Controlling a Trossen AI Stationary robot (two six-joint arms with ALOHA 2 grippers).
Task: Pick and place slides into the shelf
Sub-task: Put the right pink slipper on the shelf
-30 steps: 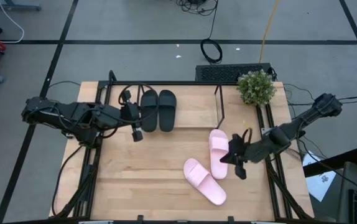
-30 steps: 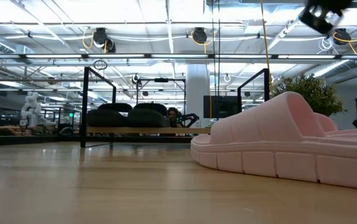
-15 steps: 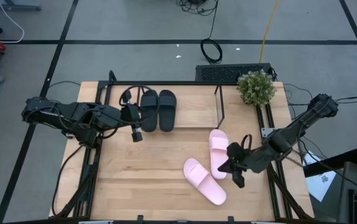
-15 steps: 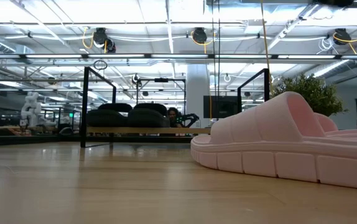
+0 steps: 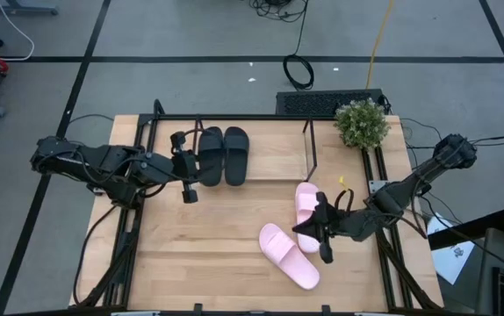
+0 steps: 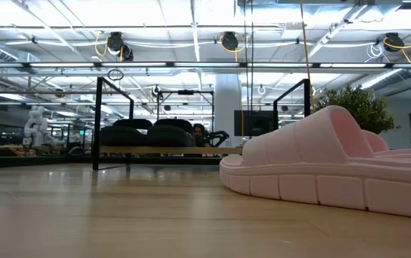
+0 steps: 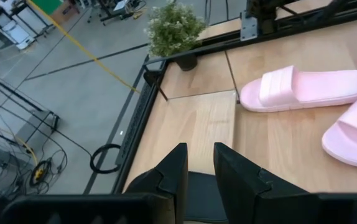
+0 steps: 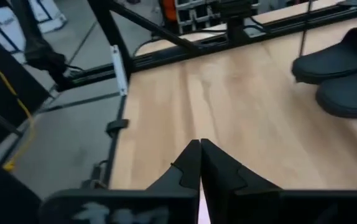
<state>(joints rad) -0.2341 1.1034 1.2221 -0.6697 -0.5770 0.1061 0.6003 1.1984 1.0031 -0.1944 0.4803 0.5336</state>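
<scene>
Right gripper (image 5: 323,230), fingers pressed together and empty, hangs over the pink pair near the table's right side; in the right wrist view we see its two dark fingers (image 8: 198,168) meeting in a closed wedge above bare wood. Directly beneath and beside it lie the two pale pink slides: one pink slide (image 5: 306,204) points toward the shelf, and the second pink slide (image 5: 289,255) lies at an angle nearer the front edge, the two close together. In the low view we see a pink slide (image 6: 334,168) large in the foreground, sole down on the table (image 6: 119,215).

Left gripper (image 5: 185,168) sits at the shelf's left end, beside the black pair. Its fingers (image 7: 172,177) stand a little apart with nothing between them, well above the table; they do not press on any slide.

Moving outward, we find the shelf (image 5: 234,118), a thin black rod frame on a light wood base along the table's far edge. It contains two black slides (image 5: 224,155), set side by side at its left part, soles down; the rest of its base is bare wood. The low view shows the same black pair (image 6: 147,135) resting within the frame.

Beyond the shelf's right end stands a small potted plant (image 5: 362,122) at the table's far right corner.
</scene>
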